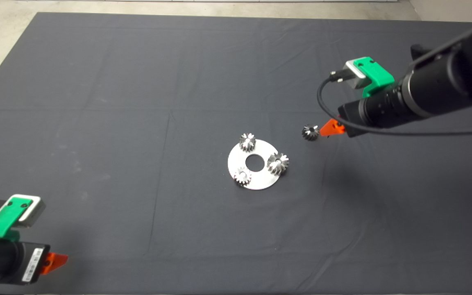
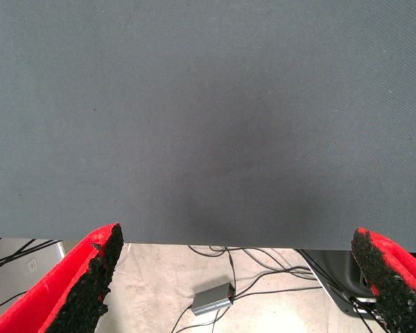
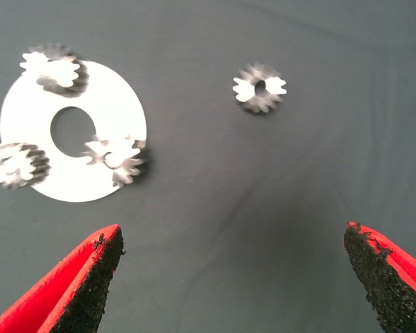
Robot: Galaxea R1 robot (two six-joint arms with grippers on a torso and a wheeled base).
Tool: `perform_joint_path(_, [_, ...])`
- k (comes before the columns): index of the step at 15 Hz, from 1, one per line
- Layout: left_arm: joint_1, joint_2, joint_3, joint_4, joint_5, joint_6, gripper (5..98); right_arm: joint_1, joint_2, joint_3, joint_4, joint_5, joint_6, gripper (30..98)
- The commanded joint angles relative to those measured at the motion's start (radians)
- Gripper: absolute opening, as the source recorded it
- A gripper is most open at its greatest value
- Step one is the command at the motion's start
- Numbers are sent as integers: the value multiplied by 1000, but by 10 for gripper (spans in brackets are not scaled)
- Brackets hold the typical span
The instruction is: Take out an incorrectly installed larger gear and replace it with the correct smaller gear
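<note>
The larger gear (image 1: 277, 163) stands on the right side of a round silver plate (image 1: 260, 179) at the mat's middle; it also shows in the right wrist view (image 3: 116, 158). The smaller gear (image 1: 310, 132), dark, lies loose on the mat to the upper right of the plate and also shows in the right wrist view (image 3: 259, 87). My right gripper (image 1: 329, 130) hovers just right of the smaller gear, open and empty (image 3: 232, 232). My left gripper (image 1: 55, 260) is parked at the lower left, open and empty (image 2: 236, 236).
Two paler small gears (image 1: 247, 141) (image 1: 242, 176) stand on the plate's upper left and lower left, around its centre hole. The left wrist view shows the mat's edge with cables and a small grey box (image 2: 213, 299) on the floor beyond.
</note>
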Motion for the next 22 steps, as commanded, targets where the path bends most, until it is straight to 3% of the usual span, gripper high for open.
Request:
perform_joint_path(1, [-11,-4,41,-4,9,-21,840,50,110,-139,328,-85,-50,840])
perform_joint_path(4, [-11,-15,65,-1,10,-28,840,8,109,-156,332,-87,-46,840])
perform_joint_path(7, [-11,-12,68,-1,9,-34,841,-67,188,-258,327,-90,-50,840])
perform_joint_path(12, [-11,-12,72,-1,7,-46,840,-106,216,-281,269,-90,-51,810])
perform_joint_path(14, [-11,-12,75,-1,3,-56,841,-129,219,-286,244,-91,-51,760])
perform_joint_path(22, [-10,-15,79,-1,3,-59,840,-194,238,-307,160,-93,-53,791])
